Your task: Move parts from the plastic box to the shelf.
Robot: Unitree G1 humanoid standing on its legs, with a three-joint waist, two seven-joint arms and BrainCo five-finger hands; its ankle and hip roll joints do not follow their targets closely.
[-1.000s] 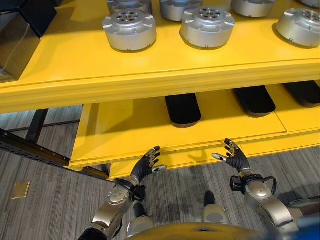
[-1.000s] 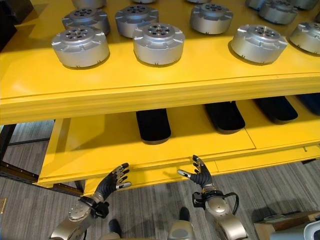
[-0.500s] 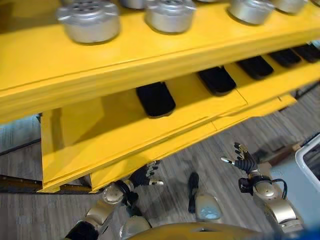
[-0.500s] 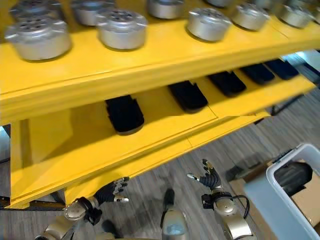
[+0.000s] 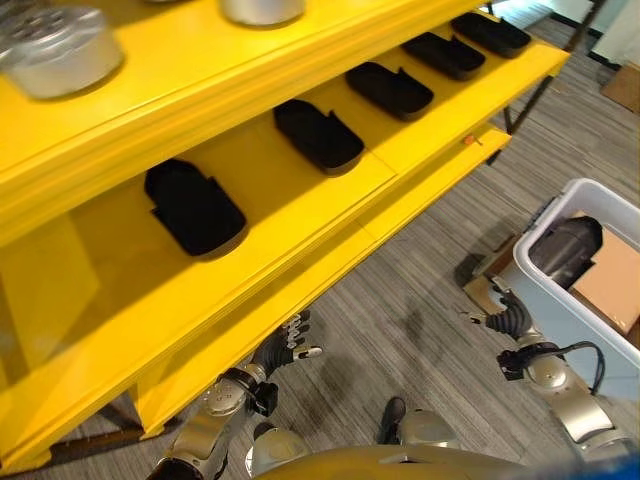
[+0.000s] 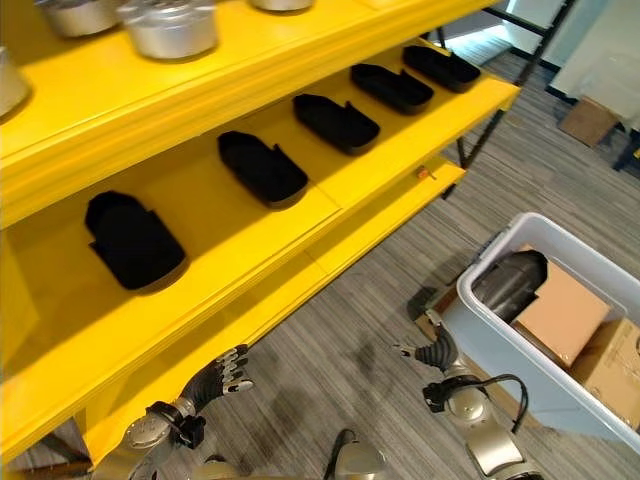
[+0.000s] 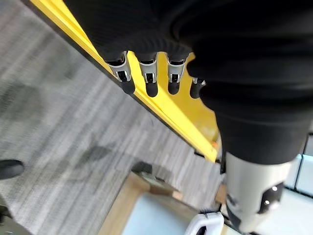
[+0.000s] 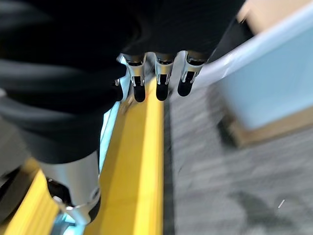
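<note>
grey striped carpet lies nearest, where the left hand and right hand hang empty, fingers loosely spread; the right one is beside the plastic box holding a dark part; beyond, yellow shelf carries black trays

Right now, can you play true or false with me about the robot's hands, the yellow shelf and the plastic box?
1. Both hands carry a part. False: the left hand and the right hand have relaxed fingers and hold nothing.
2. The plastic box stands on the floor to the robot's right. True.
3. The plastic box is empty. False: a dark rounded part and a cardboard piece lie inside it.
4. Black trays sit in a row on the lower level of the yellow shelf. True.
5. The silver round parts rest on the floor. False: they stand on the shelf's upper level.
</note>
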